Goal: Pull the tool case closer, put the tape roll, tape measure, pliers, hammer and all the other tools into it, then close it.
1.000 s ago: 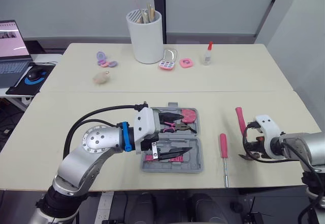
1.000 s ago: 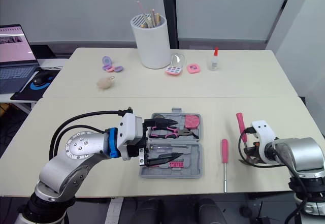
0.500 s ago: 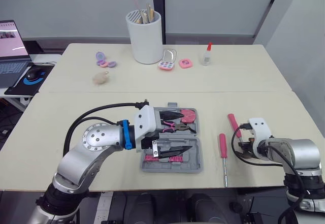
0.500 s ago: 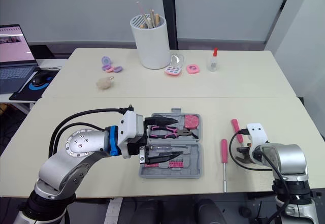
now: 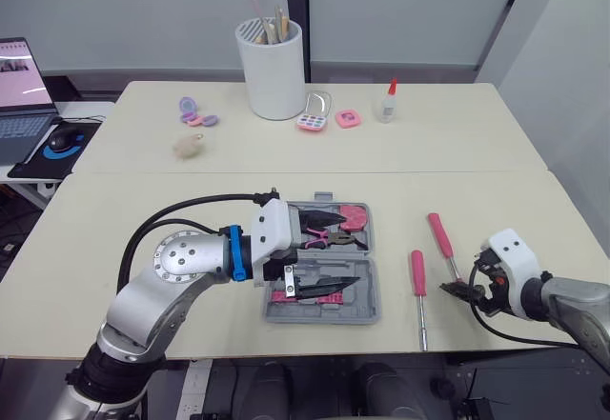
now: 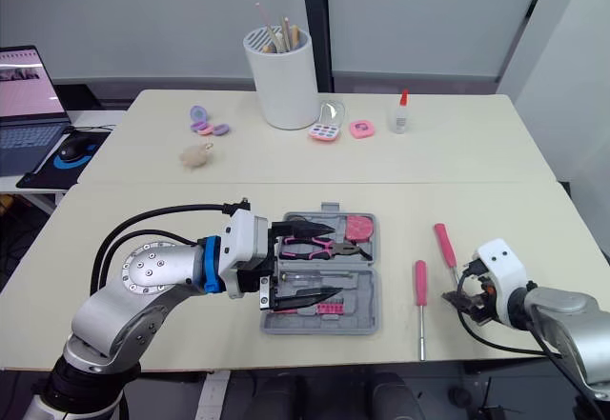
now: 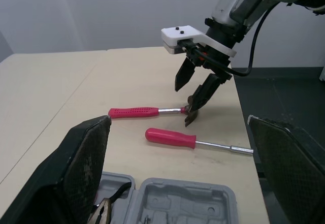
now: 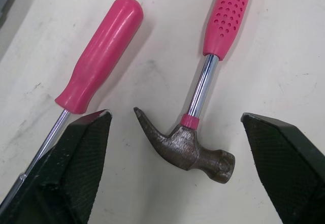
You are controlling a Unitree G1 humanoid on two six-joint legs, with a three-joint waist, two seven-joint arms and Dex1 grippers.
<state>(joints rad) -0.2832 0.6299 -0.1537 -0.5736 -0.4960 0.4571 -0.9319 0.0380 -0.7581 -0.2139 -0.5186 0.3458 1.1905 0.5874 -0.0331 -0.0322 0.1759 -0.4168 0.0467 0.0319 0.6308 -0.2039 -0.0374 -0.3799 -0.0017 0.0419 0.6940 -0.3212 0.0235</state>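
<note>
Tool case [image 5: 370, 311]: grey, lying open and flat at the middle of the worktop's [image 5: 477, 144] near edge, handle side toward the far edge.
Inside the case: pink-handled pliers [image 5: 329, 239] in the far half, a pink round tool [image 5: 355, 215] in its far right corner, and a thin greyish tool with small pink pieces in the near half.
Left claw [image 5: 349, 249]: hangs over the open case with its two black fingers spread wide and nothing between them.
Hammer [image 8: 201, 93]: flat on the worktop toward the near right corner, pink dotted grip pointing to the far edge and dark steel head to the near edge.
Right claw [image 5: 464, 285]: low over the hammer's head, fingers spread with one on each side of it and not pinching. Whether a tip touches the head I cannot tell.
Screwdriver [image 5: 417, 273]: pink handle and bare shaft, lying between the case and the hammer, near both but touching neither. Its handle points toward the far edge and its tip reaches the near edge.
Far edge: a white cup [image 5: 274, 72] of brushes, a small glue bottle [image 5: 388, 104], and small pink and purple trinkets.
</note>
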